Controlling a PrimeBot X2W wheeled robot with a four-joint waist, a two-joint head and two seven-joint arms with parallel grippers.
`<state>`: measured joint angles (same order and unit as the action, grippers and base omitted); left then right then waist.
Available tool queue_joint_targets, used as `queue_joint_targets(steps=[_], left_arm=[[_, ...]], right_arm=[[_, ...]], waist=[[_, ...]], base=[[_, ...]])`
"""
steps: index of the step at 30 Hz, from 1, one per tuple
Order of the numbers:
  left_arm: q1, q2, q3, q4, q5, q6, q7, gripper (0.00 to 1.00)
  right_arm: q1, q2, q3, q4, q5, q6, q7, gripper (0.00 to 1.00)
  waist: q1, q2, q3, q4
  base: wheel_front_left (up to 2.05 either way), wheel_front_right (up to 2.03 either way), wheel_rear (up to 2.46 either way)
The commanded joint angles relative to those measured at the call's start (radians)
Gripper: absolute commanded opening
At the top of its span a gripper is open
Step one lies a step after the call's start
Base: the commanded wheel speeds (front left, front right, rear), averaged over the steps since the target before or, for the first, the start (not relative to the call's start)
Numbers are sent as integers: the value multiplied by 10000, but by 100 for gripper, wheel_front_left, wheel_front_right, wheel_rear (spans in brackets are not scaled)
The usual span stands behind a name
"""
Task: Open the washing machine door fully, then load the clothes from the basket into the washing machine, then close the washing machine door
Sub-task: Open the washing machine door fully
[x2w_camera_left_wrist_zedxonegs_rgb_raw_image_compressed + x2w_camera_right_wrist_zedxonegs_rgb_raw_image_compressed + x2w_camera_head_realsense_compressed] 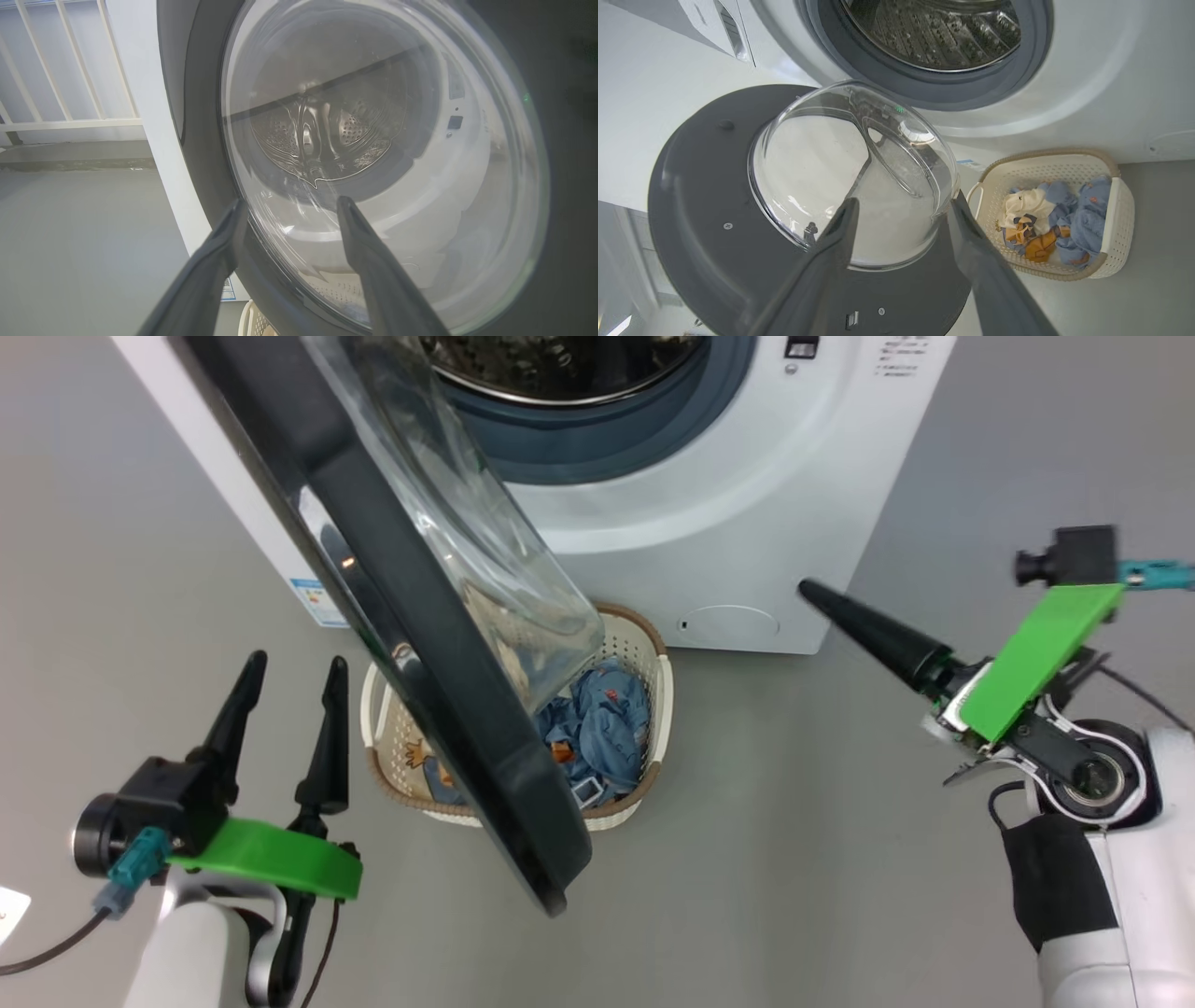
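Note:
The washing machine (709, 523) stands at the top with its steel drum (934, 32) exposed. The washing machine door (392, 588) is swung out over the basket (658, 709), its glass bowl facing the machine. The clothes (602, 728) lie in the basket (1120, 224): a cream printed garment (1024, 205) and a light blue one (1087, 219). My left gripper (295, 663) is open, left of the door's black rim and apart from it. It looks at the door's outer face (373, 140), fingers spread (293, 201). My right gripper (808, 588) is right of the basket; its fingers stand apart (903, 199), empty, pointing at the door's inner side (700, 196).
Grey floor (794, 859) surrounds the machine and basket. A blue label (313, 602) marks the machine's lower corner. A white railing (70, 70) stands behind, left of the machine. Cables trail from both wrists.

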<state>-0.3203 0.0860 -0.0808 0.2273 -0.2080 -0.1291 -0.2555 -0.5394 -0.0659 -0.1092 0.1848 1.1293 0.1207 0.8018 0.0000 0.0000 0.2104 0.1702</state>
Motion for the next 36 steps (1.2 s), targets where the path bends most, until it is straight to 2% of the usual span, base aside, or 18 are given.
queue_joint_targets(steps=[1, 4, 9, 15, 19, 26, 36], left_arm=[[93, 363, 382, -212, 31, -15, -63, 100], [153, 376, 397, -216, 29, -15, -63, 100], [225, 401, 434, -227, 36, -15, -63, 100], [439, 420, 568, -238, 75, -15, -63, 100], [638, 410, 637, -264, 110, -15, -63, 100], [1079, 359, 897, -362, 159, -15, -63, 100], [1673, 316, 1207, -521, 199, -15, -63, 100]], right_arm=[[109, 133, 187, -551, -332, 100, -266, 100], [473, 97, 402, -1535, -1327, 100, -1351, 100], [1205, -639, 1202, -2614, -2927, 100, -3726, 100], [1981, -1490, 2185, -2662, -4209, 100, -6564, 100], [2351, -1732, 2286, -2218, -5162, 100, -7932, 100], [2974, -1778, 2197, -1623, -6687, 100, -9264, 100], [3930, -1520, 1748, -1234, -7516, 100, -9987, 100]], waist=[[0, 0, -135, -146], [0, 0, -166, -211], [0, 0, -222, -296], [0, 0, -455, -488], [0, 0, -670, -636], [0, 0, -1058, -909], [0, 0, -1513, -1159]], base=[[0, 0, 0], [0, 0, 0], [0, 0, 0], [0, 0, 0], [0, 0, 0], [0, 0, 0], [0, 0, 0]])
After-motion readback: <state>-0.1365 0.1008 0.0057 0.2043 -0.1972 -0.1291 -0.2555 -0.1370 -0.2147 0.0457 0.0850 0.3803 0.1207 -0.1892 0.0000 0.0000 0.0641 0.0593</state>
